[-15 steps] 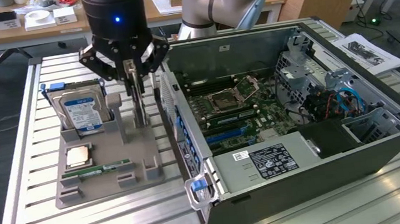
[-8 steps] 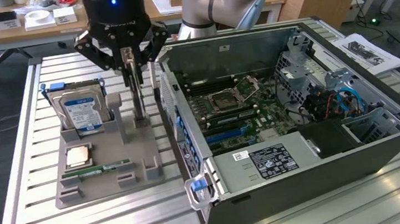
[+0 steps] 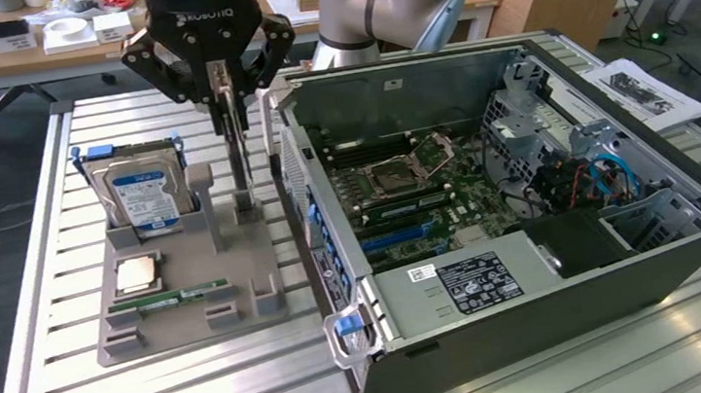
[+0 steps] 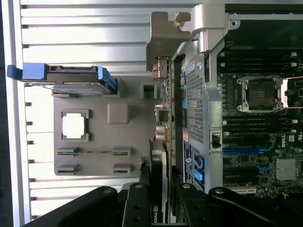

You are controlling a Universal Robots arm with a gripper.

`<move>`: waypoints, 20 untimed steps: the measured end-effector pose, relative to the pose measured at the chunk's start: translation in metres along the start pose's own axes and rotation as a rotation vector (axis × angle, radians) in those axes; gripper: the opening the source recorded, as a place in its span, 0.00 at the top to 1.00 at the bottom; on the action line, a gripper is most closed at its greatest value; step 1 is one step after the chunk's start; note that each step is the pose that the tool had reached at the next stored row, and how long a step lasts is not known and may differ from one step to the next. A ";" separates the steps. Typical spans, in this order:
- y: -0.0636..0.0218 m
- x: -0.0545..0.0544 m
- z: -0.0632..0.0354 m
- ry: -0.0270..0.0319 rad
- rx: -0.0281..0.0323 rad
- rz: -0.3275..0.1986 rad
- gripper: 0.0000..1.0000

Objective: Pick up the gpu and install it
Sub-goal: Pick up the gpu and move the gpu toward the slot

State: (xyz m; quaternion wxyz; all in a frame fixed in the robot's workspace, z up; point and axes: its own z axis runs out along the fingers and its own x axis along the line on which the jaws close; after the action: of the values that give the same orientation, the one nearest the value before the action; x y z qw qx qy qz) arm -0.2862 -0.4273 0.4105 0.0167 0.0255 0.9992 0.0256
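Gripping the gpu (image 3: 240, 159) by its upper edge, the gripper (image 3: 227, 97) is pinched narrow on the thin card, one finger on each face. The card hangs upright and edge-on straight below the fingers. Its lower end reaches the grey tray (image 3: 168, 323) on the side nearest the open computer case (image 3: 571, 300), but whether it still sits in the tray's slot cannot be told. In the wrist view the card (image 4: 160, 156) runs out from between the dark fingers (image 4: 136, 208), with its metal bracket (image 4: 165, 35) at the far end, just beside the case wall (image 4: 199, 104). A hard drive (image 3: 146, 193) stands upright on the tray, toward the exterior view's left.
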 end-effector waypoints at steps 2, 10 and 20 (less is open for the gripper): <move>0.0002 0.000 -0.0043 -0.0001 0.0000 0.000 0.73; 0.0004 0.000 -0.0065 0.0000 0.0001 0.000 0.73; 0.0012 -0.017 -0.0059 -0.0001 0.0000 0.000 0.73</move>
State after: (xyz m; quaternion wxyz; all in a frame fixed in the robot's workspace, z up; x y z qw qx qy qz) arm -0.2695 -0.4273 0.4170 0.0167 0.0255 0.9992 0.0256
